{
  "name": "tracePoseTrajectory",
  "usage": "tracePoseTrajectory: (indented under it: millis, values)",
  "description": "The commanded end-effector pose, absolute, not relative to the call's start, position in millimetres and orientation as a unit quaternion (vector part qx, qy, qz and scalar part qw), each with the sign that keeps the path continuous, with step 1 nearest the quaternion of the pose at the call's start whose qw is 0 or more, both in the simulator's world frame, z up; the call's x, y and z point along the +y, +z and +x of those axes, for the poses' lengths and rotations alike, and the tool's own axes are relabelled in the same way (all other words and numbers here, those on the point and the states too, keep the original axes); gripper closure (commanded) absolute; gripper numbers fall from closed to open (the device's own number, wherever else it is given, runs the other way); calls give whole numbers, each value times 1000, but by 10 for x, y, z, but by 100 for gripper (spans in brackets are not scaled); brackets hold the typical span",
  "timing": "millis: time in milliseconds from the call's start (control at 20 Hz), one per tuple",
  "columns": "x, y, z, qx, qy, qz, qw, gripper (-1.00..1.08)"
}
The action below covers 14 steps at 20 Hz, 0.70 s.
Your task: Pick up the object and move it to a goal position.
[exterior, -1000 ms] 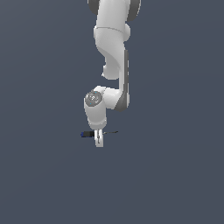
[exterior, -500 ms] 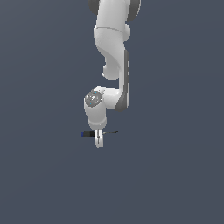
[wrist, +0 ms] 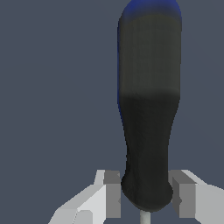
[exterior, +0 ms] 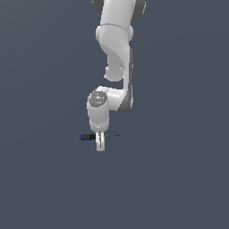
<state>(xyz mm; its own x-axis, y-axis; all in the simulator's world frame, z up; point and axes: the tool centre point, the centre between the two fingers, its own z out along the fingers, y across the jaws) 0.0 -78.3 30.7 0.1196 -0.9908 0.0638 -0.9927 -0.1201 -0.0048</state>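
Note:
The object is a slim screwdriver (exterior: 88, 137) with a black handle and a blue end, held up in my gripper against the dark background. Its thin shaft (exterior: 112, 135) points to the exterior view's right. My gripper (exterior: 100, 144) reaches straight down over it, with the white arm above. In the wrist view the black handle (wrist: 148, 109) fills the space between the two grey finger pads (wrist: 113, 192). My gripper (wrist: 146, 194) is shut on the handle near the end where the shaft starts. The blue end (wrist: 151, 8) points away from the fingers.
The white arm (exterior: 117, 53) rises from the gripper toward the top of the exterior view. A plain dark grey background (exterior: 179, 179) surrounds the screwdriver on all sides.

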Motion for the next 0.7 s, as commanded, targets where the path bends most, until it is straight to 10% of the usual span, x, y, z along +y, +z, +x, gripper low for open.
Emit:
tracePoseTrajectory:
  millis: [0, 650]
  values:
    - [-815, 405, 53, -660, 40, 749, 29, 108]
    - [-974, 1275, 456, -628, 168, 750, 123, 108]
